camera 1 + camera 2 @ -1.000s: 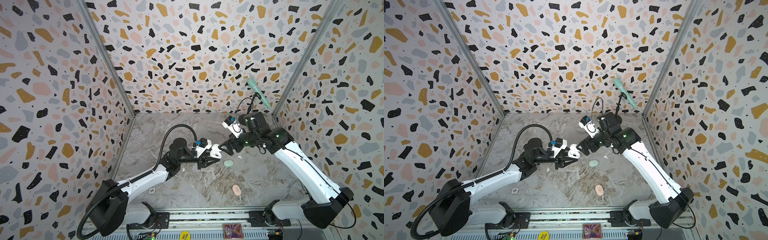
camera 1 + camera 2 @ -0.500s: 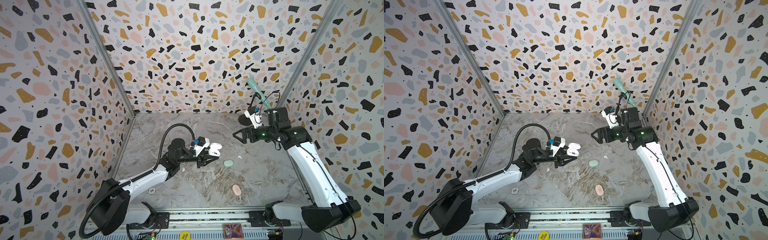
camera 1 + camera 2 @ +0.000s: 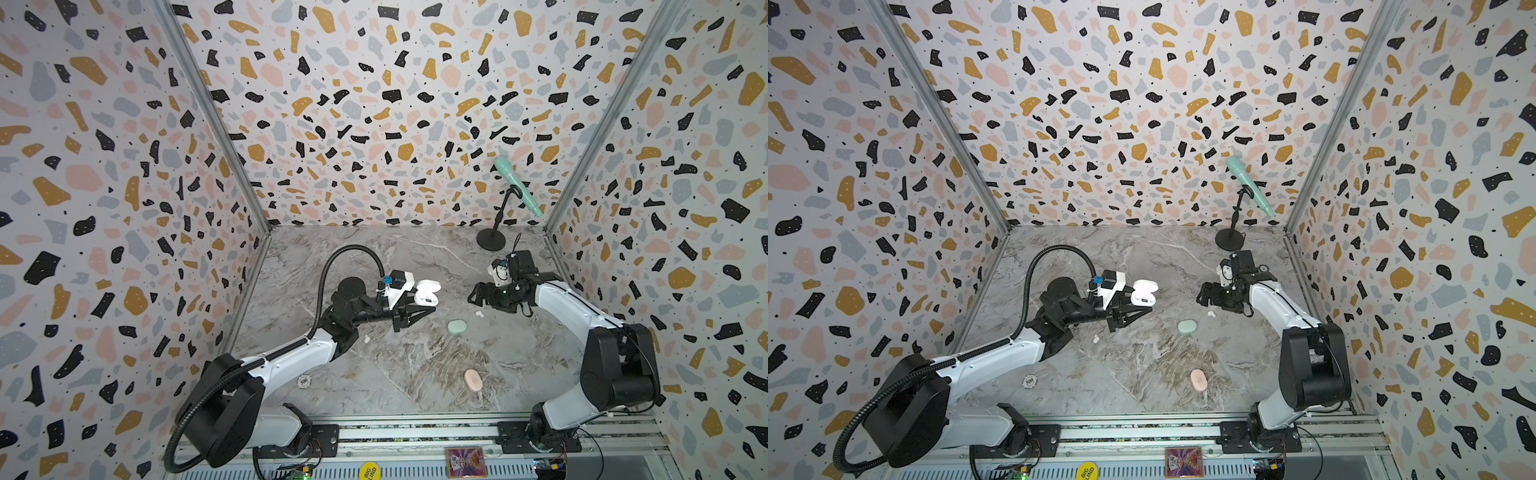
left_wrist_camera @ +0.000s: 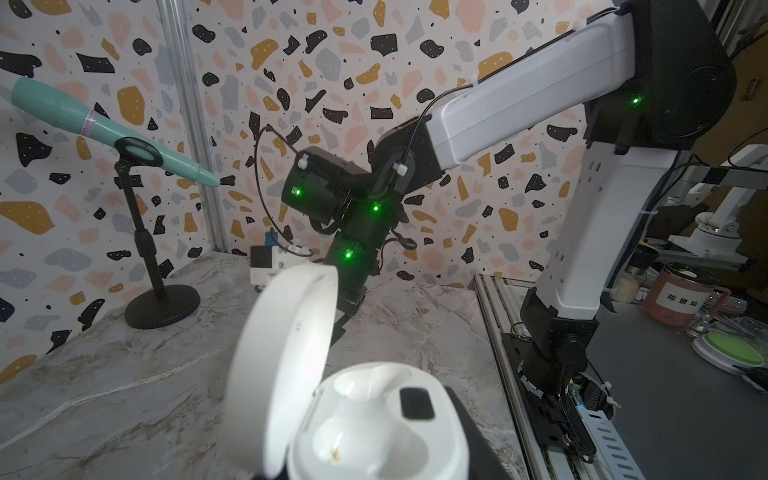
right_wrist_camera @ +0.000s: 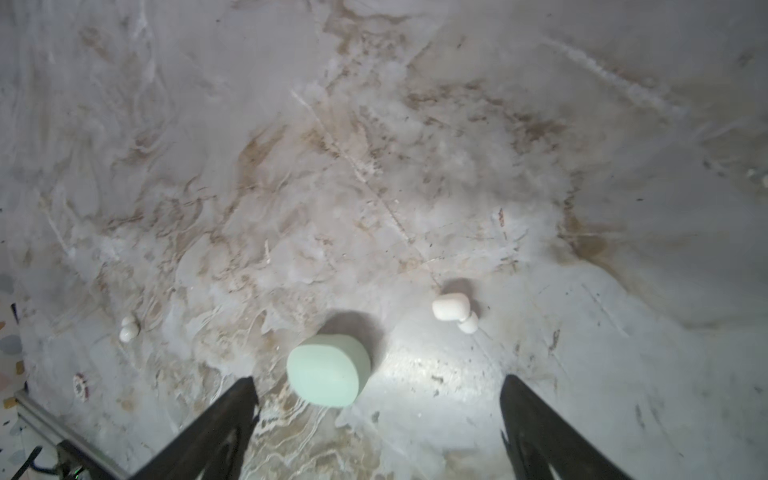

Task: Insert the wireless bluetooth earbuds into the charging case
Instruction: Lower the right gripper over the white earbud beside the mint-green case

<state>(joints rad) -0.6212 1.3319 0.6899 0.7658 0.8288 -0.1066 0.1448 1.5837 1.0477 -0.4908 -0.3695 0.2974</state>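
The left fingers point(image 3: 417, 312) pinch the base of a white charging case point(image 3: 427, 296), holding it up above the table point(image 3: 415, 257) with its lid point(image 4: 282, 353) standing open. The right fingers point(image 3: 473, 296) are spread wide, grip nothing and hang low over the table. Just beyond their tips a white earbud point(image 5: 451, 309) lies near a closed mint case point(image 5: 328, 370), not touching it. A second white earbud point(image 3: 366, 339) lies on the table to the left of the left fingers.
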